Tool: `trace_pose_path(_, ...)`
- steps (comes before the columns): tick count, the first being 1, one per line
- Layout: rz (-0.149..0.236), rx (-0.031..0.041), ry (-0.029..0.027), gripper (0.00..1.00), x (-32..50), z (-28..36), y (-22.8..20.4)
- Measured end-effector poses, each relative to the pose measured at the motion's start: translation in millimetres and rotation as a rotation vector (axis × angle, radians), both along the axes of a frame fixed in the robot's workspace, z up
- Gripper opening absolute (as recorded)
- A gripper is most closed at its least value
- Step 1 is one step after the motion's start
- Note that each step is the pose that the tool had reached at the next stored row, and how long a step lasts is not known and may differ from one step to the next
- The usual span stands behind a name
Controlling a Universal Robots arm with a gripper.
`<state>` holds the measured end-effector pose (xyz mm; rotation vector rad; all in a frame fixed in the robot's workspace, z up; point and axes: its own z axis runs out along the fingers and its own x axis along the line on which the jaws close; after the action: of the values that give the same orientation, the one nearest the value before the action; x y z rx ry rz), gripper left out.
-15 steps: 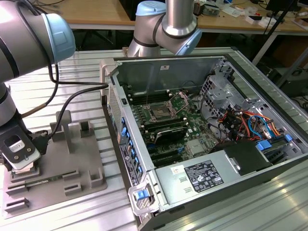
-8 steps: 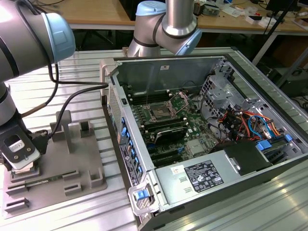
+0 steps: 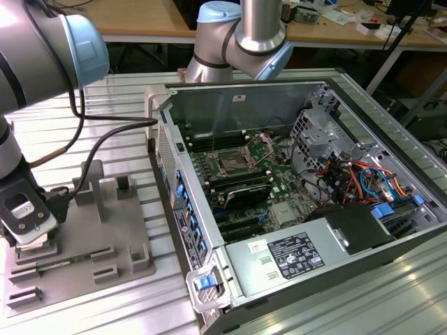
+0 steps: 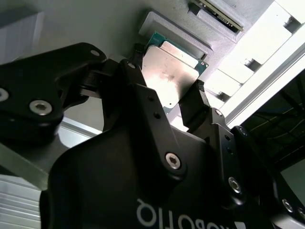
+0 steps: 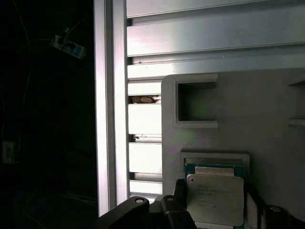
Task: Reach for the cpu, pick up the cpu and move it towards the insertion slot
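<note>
The cpu [image 4: 167, 71], a thin square chip with a pale silvery top, sits between my gripper's [image 4: 167, 82] two black fingers [image 4: 138, 76], which press on its opposite edges. In the first wrist view the cpu [image 5: 214, 198] hangs just over a raised frame of the grey fixture [image 5: 267, 109], where a teal-edged chip edge [image 5: 190, 168] shows behind it. In the exterior view my gripper [image 3: 31, 241] stands over the fixture [image 3: 105, 237] at the exterior view's left. The insertion slot [image 3: 230, 165], with its shiny frame and dark centre, lies on the green board inside the open computer case.
The open case [image 3: 307, 91] has tall metal walls, coloured cables [image 3: 363, 178] and a power supply [image 3: 293, 255] inside. A black cable [image 3: 105, 139] runs from the arm across the slatted aluminium table [image 3: 119, 98]. The arm's base [image 3: 241, 35] stands behind the case.
</note>
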<state>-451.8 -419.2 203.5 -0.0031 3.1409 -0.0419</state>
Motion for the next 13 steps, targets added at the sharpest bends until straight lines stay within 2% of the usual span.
trace_pose_path(13,0.000,0.0001,-0.0001,0.55,0.0,8.2,0.0)
